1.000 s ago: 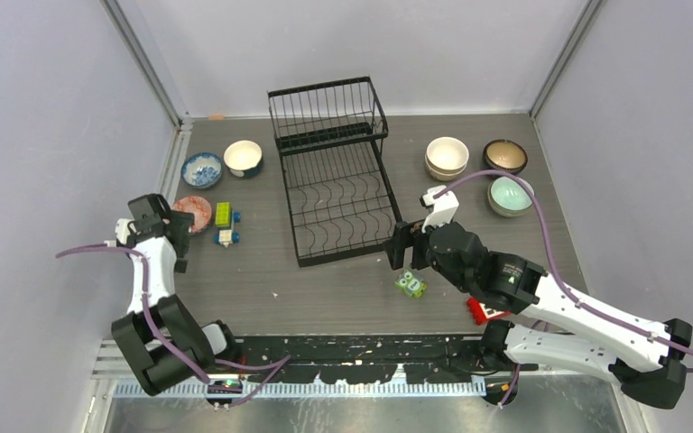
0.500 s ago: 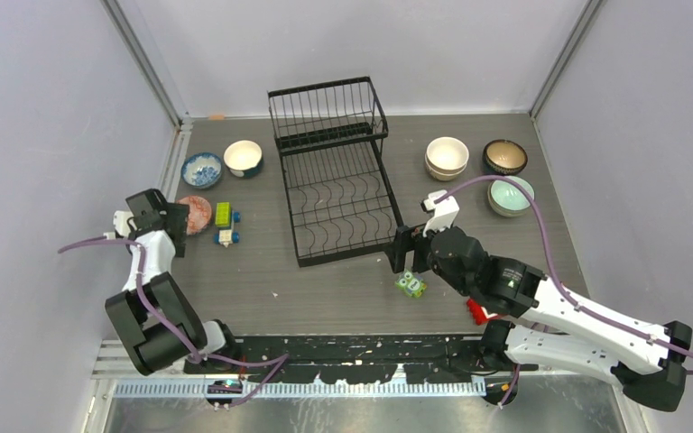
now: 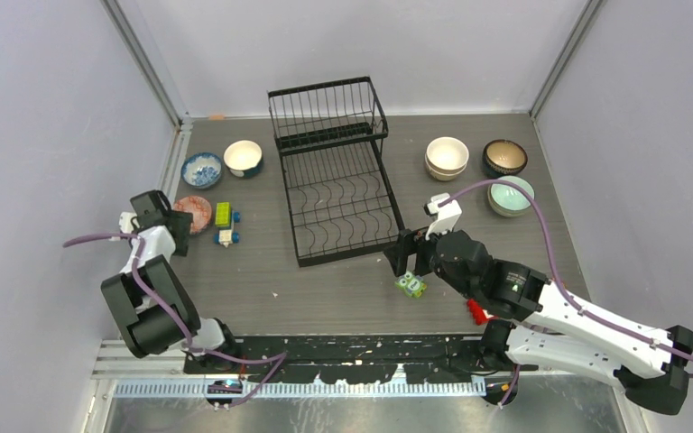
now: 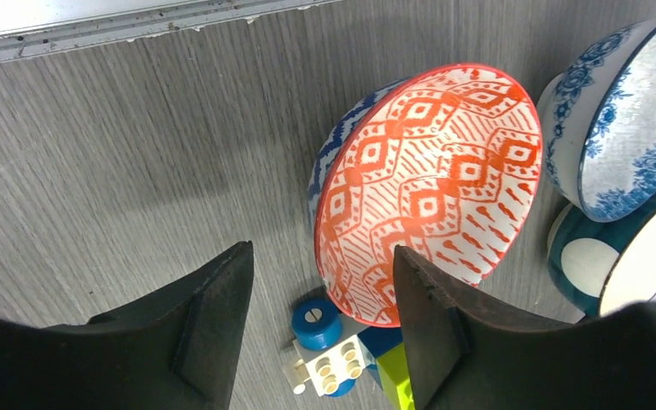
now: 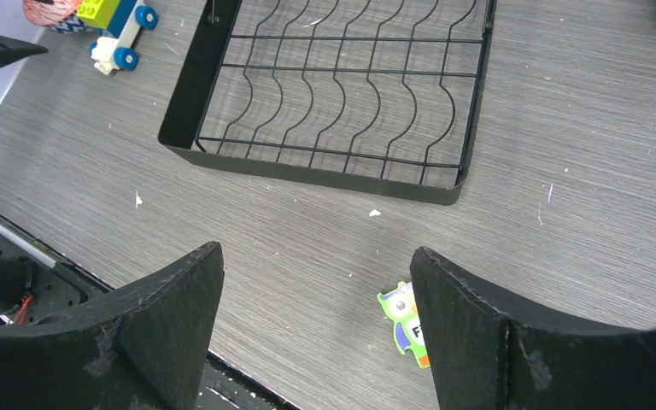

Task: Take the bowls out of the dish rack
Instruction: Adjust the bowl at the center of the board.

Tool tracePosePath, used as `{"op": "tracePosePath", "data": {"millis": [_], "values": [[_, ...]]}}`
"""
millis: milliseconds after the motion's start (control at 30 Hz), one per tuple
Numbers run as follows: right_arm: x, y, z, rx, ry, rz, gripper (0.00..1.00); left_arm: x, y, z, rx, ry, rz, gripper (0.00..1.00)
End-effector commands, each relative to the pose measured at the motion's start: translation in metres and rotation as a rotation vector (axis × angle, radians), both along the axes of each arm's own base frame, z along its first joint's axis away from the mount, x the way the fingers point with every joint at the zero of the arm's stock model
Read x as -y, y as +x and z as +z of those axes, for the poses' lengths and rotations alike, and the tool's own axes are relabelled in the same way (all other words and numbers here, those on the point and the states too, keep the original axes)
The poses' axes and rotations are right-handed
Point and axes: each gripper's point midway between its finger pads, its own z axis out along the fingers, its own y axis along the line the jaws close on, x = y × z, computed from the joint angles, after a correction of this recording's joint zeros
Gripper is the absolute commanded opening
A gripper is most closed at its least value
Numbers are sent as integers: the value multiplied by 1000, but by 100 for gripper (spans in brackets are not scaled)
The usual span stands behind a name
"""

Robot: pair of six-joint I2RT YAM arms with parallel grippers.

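Black wire dish rack (image 3: 336, 194) looks empty. Bowls (image 3: 447, 157) sit on tabletop (image 3: 325, 289) both sides. Red-patterned bowl (image 4: 431, 184) just past left pincer (image 4: 320, 256), jaws apart, nothing held. Right pincer (image 5: 316, 252) wide, empty. Next: grip red-patterned bowl with left pincer.

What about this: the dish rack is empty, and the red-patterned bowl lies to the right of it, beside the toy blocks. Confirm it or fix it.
One thing is wrong. The red-patterned bowl lies to the left of the dish rack, not the right, as the top external view shows. The rest holds: the rack is empty, and the bowl sits beside the toy blocks.
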Motion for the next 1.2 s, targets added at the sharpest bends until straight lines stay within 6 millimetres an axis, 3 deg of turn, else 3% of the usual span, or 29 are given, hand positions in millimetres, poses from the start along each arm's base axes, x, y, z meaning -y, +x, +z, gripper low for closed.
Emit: {"op": "tracePosePath", "data": {"millis": [0, 167, 833, 1167], "values": [[-2, 3, 17, 38, 56, -4, 84, -7, 6, -3, 15, 14, -3, 59], [-2, 3, 14, 33, 51, -6, 84, -6, 8, -13, -4, -5, -7, 47], [-4, 7, 12, 35, 37, -17, 84, 16, 33, -14, 20, -52, -63, 39], [-1, 6, 13, 38, 38, -24, 84, 24, 41, -7, 34, -54, -80, 29]]}}
